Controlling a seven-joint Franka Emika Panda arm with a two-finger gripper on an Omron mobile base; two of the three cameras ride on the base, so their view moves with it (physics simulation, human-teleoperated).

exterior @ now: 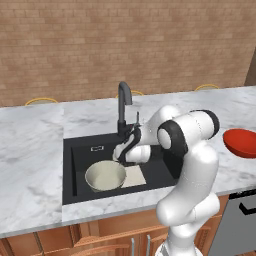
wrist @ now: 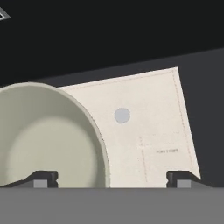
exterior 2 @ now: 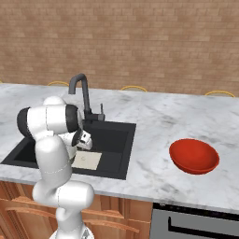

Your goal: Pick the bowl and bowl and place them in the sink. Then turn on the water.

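My gripper (exterior: 122, 151) hangs spread and empty over the sink (exterior: 80, 150), cream bowl (exterior: 105, 176) resting inside just below. The red bowl (exterior 2: 193, 156) sits well off to my right on the bench (exterior 2: 154, 121).

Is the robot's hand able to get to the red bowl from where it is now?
Probably yes: the red bowl sits alone on the counter with nothing blocking it, and the open hand is empty over the sink.

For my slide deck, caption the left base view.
Open pincer above the round cream bowl in the matte black sink; glossy red bowl waits on the marble counter.
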